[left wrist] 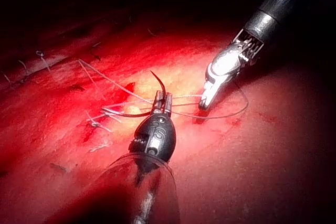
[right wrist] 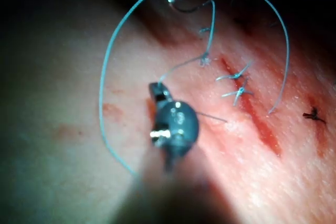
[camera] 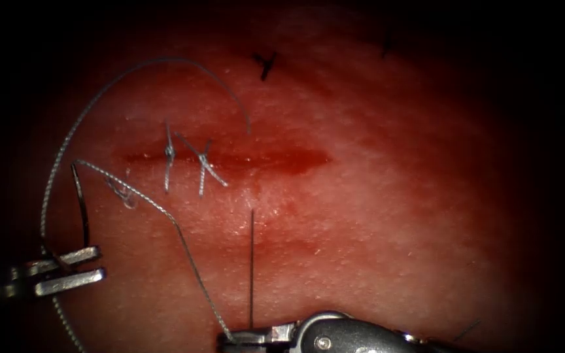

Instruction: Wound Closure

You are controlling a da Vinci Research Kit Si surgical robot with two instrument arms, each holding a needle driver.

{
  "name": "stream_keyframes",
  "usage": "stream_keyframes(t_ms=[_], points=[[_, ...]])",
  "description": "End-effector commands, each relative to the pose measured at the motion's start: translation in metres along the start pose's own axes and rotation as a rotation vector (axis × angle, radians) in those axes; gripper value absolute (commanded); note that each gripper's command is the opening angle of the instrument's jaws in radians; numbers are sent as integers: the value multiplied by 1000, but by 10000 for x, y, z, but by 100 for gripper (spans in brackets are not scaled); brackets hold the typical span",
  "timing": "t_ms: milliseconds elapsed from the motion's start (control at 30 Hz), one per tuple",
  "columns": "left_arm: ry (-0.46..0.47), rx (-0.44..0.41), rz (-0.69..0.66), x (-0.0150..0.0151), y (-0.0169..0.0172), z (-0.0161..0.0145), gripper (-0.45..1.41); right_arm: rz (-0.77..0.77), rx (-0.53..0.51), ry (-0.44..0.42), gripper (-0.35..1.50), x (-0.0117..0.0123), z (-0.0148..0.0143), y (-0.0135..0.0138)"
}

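The cut [camera: 266, 159] runs across the tissue [camera: 374, 216], with two stitches [camera: 169, 154] over its left part and a small knot [camera: 123, 194] below them. My left tool [camera: 73, 267] sits at the lower left, jaws shut on the dark curved needle [camera: 83, 202] around the middle of its curve. The needle stands clear of the tissue, left of the cut. Thread [camera: 178, 230] runs from the needle's upper end down to my right tool [camera: 250, 338], whose jaws are shut on it. In the left wrist view, the left tool [left wrist: 161, 102] holds the needle [left wrist: 159, 83] beside the right tool [left wrist: 206, 100].
A long loop of thread [camera: 158, 60] arcs over the left of the tissue and ends above the cut. A straight strand [camera: 252, 268] rises from near the right tool. Dark marks [camera: 265, 65] sit on the far tissue. Red fluid lies in the cut.
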State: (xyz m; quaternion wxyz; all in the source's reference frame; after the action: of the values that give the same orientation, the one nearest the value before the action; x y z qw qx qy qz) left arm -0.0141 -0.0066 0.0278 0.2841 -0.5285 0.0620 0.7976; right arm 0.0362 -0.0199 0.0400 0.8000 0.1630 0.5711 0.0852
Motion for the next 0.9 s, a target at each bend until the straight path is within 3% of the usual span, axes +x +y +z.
stream_keyframes(t_ms=[33,67,100,167,200,233,433,600,900], points=[[6,1,9,4,3,4,-45,-1,-11,-3,-35,3,9,0],[6,1,9,4,3,4,-45,-1,-11,-3,-35,3,9,0],[8,1,12,8,4,2,-45,9,-76,-33,27,3,9,1],[15,6,9,16,2,0,-45,12,-196,-82,111,2,10,8],[18,5,12,18,0,0,-45,-10,-235,-103,135,0,11,15],[18,15,5,21,-7,2,-45,-40,-256,-123,145,-6,10,27],[22,28,3,11,-31,10,-45,-123,-235,-120,146,-25,2,57],[-20,74,12,-16,-65,-1,-45,-145,-292,-118,143,-51,-7,95],[-29,90,15,-23,-70,-2,-45,-184,-320,-108,138,-100,36,138]])
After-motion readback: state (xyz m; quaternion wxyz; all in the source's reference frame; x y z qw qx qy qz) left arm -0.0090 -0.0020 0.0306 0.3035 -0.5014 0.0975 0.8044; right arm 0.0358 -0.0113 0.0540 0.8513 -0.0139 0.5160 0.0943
